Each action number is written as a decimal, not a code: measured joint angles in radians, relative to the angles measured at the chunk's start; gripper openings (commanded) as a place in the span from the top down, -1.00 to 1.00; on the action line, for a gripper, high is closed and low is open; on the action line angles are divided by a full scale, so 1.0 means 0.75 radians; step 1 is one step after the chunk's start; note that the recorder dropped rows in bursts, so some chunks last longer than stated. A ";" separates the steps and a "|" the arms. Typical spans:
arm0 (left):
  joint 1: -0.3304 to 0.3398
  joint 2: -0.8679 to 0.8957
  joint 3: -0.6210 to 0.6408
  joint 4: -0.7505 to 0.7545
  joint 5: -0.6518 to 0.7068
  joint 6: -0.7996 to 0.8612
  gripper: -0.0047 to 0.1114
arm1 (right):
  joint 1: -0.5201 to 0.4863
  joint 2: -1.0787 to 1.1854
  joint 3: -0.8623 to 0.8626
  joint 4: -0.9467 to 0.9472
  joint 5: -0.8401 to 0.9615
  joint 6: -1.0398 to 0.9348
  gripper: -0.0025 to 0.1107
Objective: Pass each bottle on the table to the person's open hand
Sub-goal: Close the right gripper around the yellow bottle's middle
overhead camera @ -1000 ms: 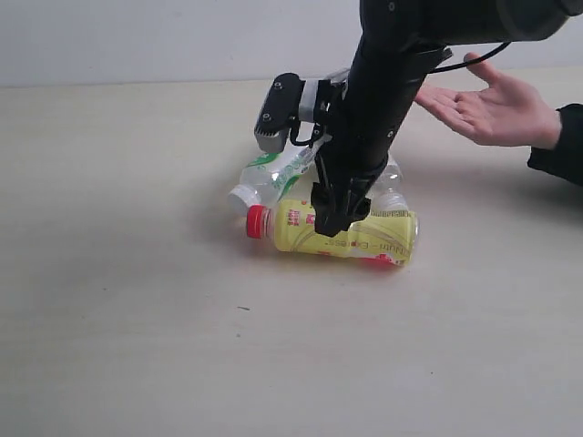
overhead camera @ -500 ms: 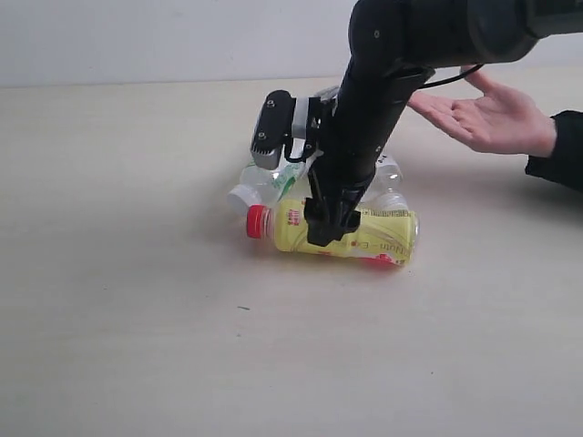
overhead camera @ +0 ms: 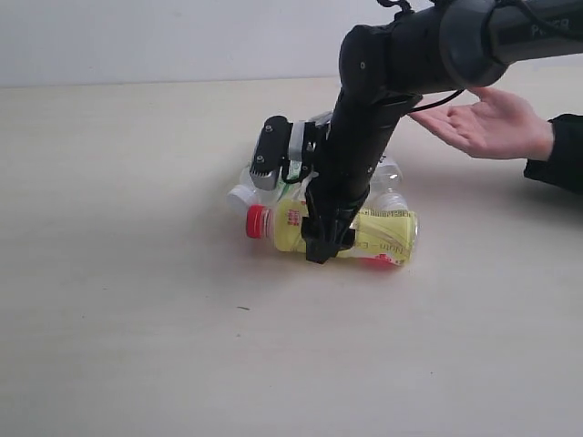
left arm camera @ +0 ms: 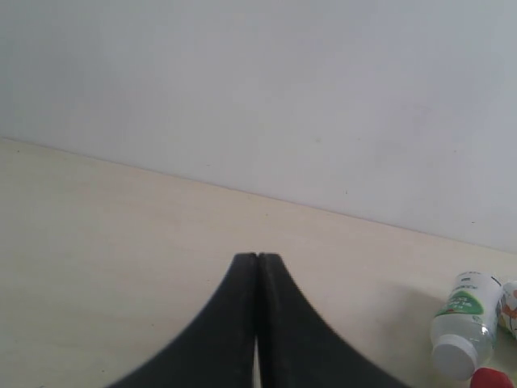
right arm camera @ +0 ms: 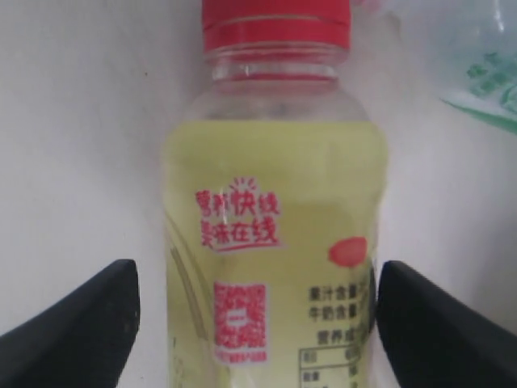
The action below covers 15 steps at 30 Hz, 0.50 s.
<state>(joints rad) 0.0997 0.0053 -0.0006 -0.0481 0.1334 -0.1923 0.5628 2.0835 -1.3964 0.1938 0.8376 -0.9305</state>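
**The yellow bottle is straddled for pickup; nothing is gripped yet.**

In the exterior view, the right gripper [overhead camera: 326,244] is lowered over the yellow bottle [overhead camera: 383,235], which lies on its side on the table [overhead camera: 137,319] at the front of the bottle cluster, while the person's open hand [overhead camera: 483,123] is held out beyond. In the left wrist view, the left gripper [left arm camera: 257,260] is pressed together and empty, well apart from a white-capped bottle [left arm camera: 464,319]. In the right wrist view, the jaws are spread wide either side of the bottle, which has a yellow label below a clear, empty neck and a red cap [right arm camera: 275,20]. A squeeze on the body, then a lift toward the hand, is judged to be needed next.
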 measured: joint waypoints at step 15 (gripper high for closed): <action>0.000 0.000 0.000 0.000 0.000 0.000 0.92 | 0.000 0.015 0.000 0.011 0.000 0.013 -0.33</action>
<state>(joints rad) 0.0997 0.0053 -0.0006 -0.0481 0.1334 -0.1923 0.5628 2.0949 -1.3964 0.2024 0.8376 -0.9205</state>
